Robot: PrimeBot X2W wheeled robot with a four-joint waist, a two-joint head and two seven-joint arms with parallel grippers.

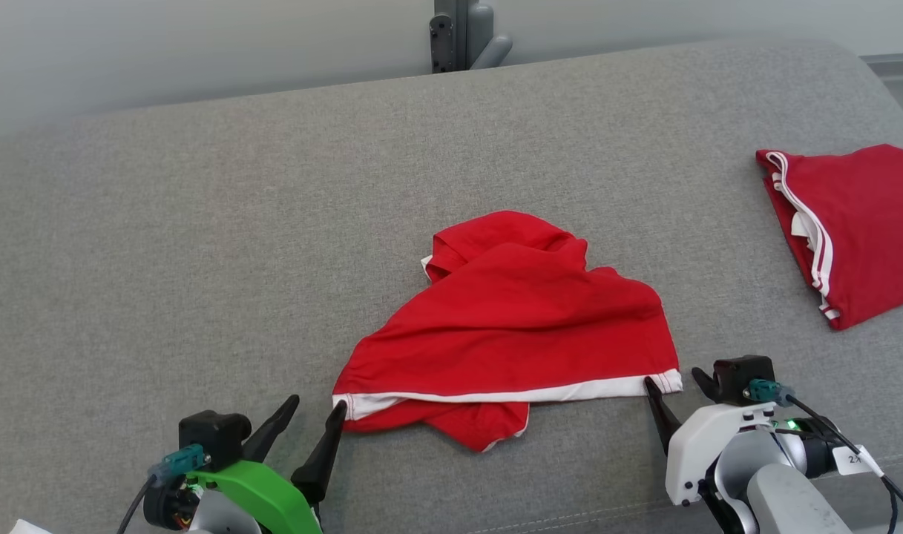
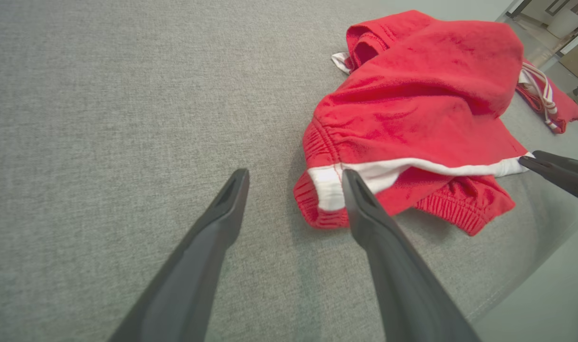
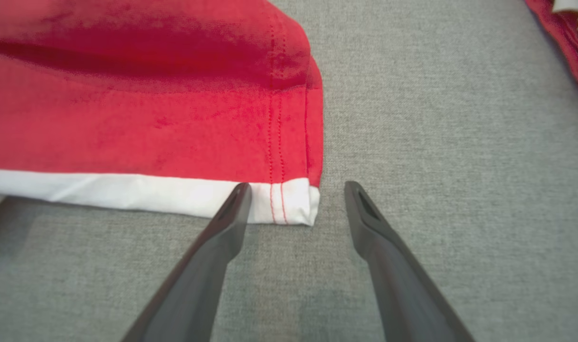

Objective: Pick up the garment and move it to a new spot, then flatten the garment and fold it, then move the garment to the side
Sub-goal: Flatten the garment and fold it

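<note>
On the grey worktop [image 1: 199, 222], our left gripper [image 1: 317, 404] and right gripper [image 1: 672, 378] gape empty; we should pinch the garment's [image 1: 518, 326] hem corners evenly.

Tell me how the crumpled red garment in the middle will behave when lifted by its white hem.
Probably floppy: the red garment lies in soft folds, so it should sag between the left gripper and right gripper. Likely light, since the cloth looks thin. Its white hem lies flat on the grey cushion, so pinching may be fiddly.
</note>
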